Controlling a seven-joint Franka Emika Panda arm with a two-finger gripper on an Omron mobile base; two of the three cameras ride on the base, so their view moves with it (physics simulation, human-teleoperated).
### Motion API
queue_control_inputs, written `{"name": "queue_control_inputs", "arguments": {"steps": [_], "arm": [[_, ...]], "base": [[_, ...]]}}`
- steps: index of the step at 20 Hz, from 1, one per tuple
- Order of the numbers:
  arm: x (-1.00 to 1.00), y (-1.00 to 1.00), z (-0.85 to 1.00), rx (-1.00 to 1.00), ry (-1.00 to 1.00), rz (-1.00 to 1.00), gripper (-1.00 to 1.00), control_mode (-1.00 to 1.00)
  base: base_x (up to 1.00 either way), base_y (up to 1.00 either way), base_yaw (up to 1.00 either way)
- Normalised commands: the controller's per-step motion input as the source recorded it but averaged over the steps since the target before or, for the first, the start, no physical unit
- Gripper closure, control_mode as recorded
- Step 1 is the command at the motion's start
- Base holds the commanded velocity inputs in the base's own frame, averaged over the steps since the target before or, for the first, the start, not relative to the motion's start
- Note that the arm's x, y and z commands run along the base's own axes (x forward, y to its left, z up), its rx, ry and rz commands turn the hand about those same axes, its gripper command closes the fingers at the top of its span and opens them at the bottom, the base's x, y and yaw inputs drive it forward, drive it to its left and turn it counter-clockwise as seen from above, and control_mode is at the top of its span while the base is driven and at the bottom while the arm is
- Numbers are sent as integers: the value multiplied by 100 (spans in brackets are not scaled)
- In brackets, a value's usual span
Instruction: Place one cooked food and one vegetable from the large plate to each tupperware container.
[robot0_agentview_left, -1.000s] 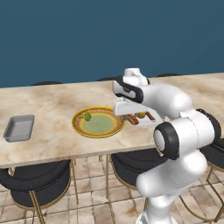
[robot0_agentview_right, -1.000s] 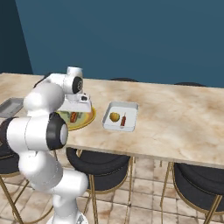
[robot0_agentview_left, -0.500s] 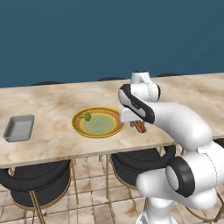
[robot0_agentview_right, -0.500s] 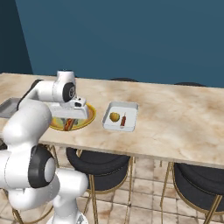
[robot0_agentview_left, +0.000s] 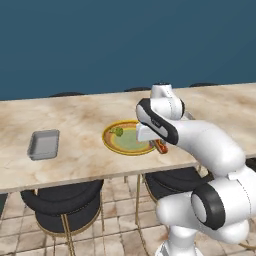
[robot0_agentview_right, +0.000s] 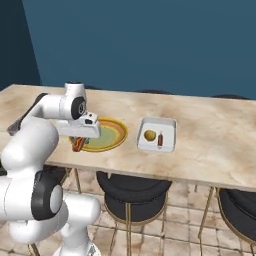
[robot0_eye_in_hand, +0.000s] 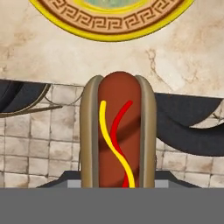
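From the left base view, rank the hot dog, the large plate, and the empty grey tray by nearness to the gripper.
1. Hot dog: held in the gripper, at the counter's front edge.
2. Large plate: just left of it.
3. Empty grey tray: far left.

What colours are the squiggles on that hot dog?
Yellow and red, on the hot dog; clearest in the hand view.

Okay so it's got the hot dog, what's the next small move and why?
Probably carry the hot dog left along the counter toward the empty grey container. The gripper holds it near the counter's front edge, beside the large plate. The other container already has a small red sauce bottle and a yellow item, so the far tray likely needs this one.
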Motion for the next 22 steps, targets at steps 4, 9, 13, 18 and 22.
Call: {"name": "queue_control_inputs", "arguments": {"steps": [4,9,13,18,22], "arm": [[0,0,0,0,0,0,100,100],[0,0,0,0,0,0,100,100],[0,0,0,0,0,0,100,100],[0,0,0,0,0,0,100,100],[0,0,0,0,0,0,100,100]], "base": [[-3,100,-6],[1,100,-6],[14,93,-3],[38,73,0],[51,28,0]]}}
